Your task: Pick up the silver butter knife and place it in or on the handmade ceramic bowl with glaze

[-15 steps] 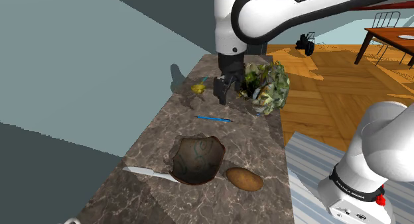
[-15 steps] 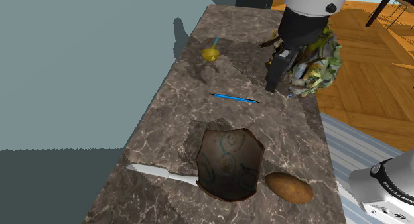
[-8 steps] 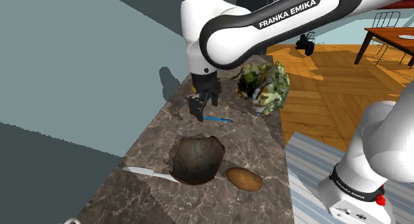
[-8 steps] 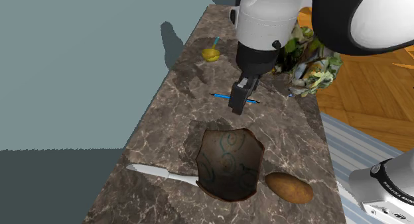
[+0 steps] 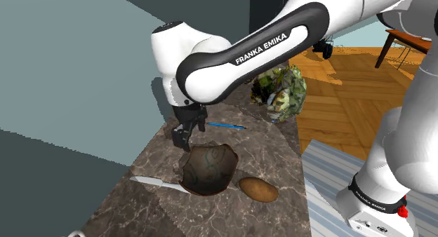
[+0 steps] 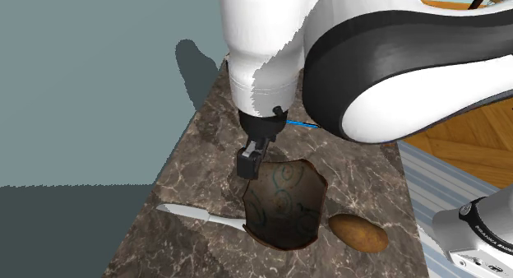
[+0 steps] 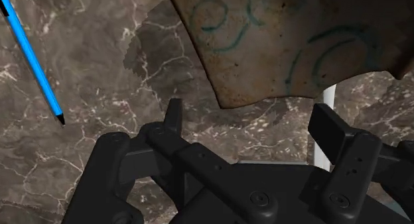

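Bowl sits empty, knife against its rim, toward counter edge; gripper hovers beside bowl, fingers wide apart, empty.

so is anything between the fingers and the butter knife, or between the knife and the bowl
Just bare counter, mostly: the gripper hangs by one side of the bowl's rim, the knife lies on the counter on the same side, one end at the rim. Nothing visible separates knife and bowl.
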### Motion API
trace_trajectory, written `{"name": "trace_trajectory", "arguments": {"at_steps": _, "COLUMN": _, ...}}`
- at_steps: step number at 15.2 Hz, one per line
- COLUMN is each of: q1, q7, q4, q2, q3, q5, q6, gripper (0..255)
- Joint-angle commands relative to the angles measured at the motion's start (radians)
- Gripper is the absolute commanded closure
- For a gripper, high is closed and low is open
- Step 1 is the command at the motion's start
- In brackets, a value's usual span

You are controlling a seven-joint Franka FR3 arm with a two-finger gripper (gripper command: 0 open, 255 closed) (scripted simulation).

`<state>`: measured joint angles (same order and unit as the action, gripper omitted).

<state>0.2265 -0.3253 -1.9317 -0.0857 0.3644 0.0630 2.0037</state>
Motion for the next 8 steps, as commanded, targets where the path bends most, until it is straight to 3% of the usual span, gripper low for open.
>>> {"name": "trace_trajectory", "arguments": {"at_steps": 1, "q1": 0.021, "q7": -0.015, "q4": 0.053, "q2": -0.067, "q3": 0.014, "q5": 0.031, "q6": 0.006, "gripper": 0}}
{"name": "trace_trajectory", "arguments": {"at_steps": 8, "q1": 0.126, "q7": -0.062, "q4": 0.270, "q2": -0.307, "q3": 0.040, "q5": 0.145, "q6": -0.002, "gripper": 0}}
